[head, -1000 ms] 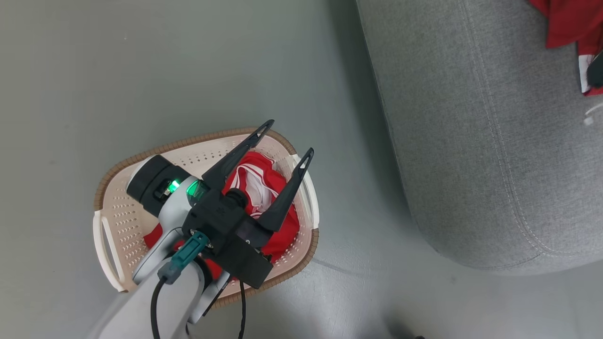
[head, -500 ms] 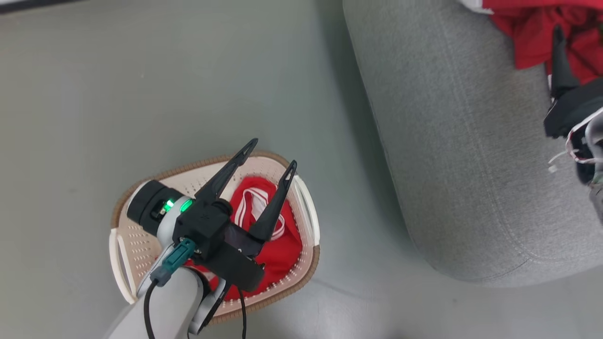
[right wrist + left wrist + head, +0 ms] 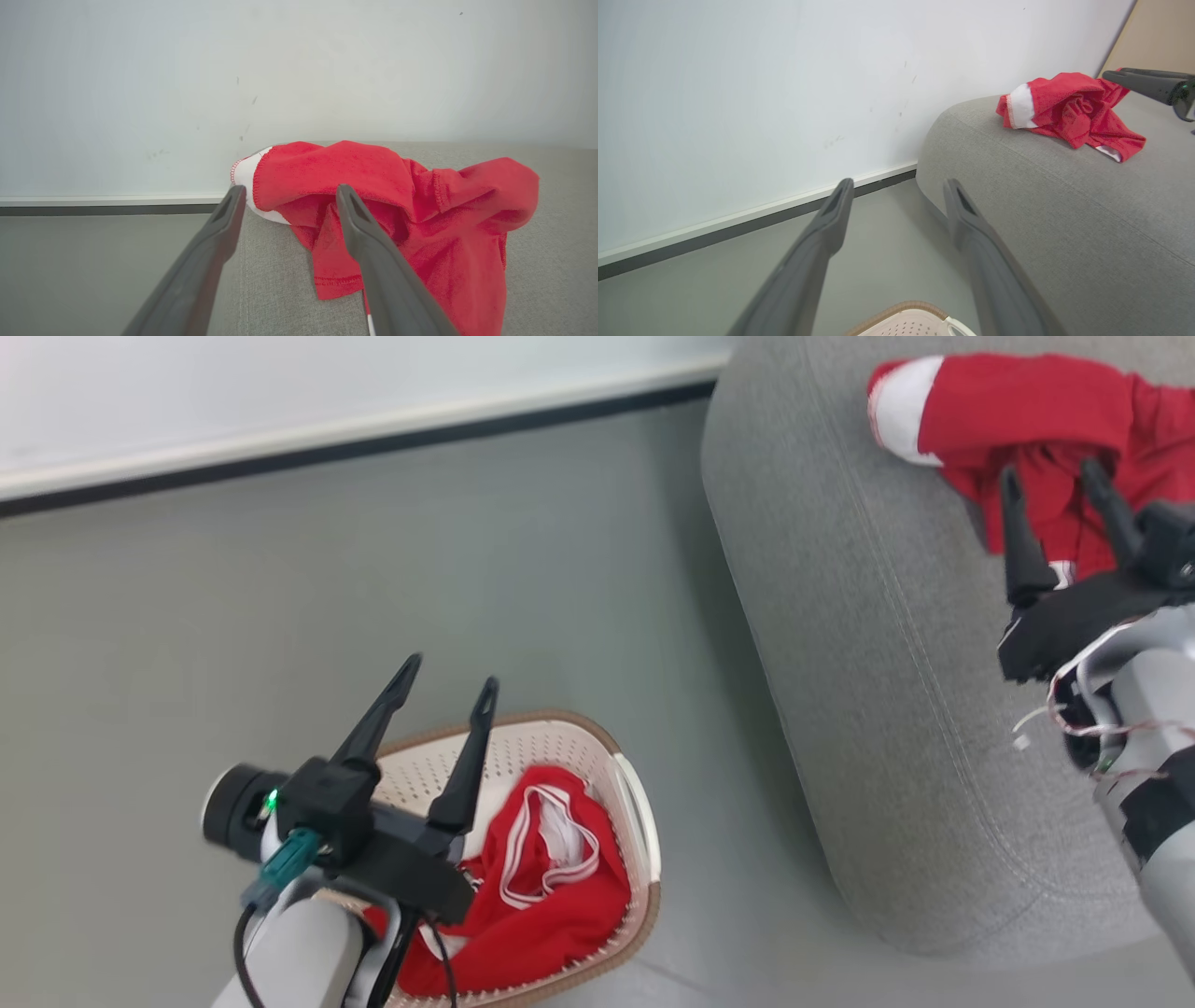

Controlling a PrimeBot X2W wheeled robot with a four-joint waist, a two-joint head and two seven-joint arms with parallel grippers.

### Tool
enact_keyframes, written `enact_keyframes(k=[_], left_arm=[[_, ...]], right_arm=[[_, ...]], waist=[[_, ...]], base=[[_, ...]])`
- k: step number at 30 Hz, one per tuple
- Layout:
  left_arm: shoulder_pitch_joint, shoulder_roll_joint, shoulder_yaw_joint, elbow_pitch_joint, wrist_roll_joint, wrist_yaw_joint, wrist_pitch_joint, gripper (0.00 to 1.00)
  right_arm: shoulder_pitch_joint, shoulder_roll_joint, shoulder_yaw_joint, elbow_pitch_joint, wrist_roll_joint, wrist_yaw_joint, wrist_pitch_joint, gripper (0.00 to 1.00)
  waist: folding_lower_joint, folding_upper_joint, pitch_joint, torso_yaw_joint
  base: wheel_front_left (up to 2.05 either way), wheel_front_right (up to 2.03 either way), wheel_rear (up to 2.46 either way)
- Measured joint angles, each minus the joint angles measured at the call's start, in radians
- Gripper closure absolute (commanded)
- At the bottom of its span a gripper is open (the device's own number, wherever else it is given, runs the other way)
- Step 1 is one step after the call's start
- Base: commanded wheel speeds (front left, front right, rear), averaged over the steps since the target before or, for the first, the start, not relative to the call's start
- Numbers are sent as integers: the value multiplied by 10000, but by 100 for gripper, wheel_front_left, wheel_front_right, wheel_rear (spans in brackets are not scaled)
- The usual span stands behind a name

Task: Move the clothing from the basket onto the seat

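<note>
Right fingers [image 3: 1019,546] stand parted just beside clothing [image 3: 1008,406] on the seat [image 3: 878,663]

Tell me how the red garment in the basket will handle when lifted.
Likely floppy: the red garment lies crumpled in the basket, so it should sag and hang from wherever it is pinched. Probably light, as it looks like thin cloth. Its white-striped edge forms a loose loop that might catch on the basket's rim.

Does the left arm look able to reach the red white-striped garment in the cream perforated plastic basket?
Probably yes: the left tool hangs open over the basket, and the red garment lies uncovered inside.
</note>
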Motion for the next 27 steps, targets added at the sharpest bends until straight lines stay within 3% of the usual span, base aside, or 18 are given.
enact_keyframes(k=[10,27], left_arm=[[1070,86,1043,759,-543,518,-125,0],[3607,176,2313,974,-846,863,-173,0]], right_arm=[[1714,780,-107,-704,12,-267,0,0],[5303,1519,-169,-2449,-130,-880,2,0]], waist=[[-1,0,-1249,628],[0,0,-3677,1354]], base=[[0,0,0],[0,0,0]])
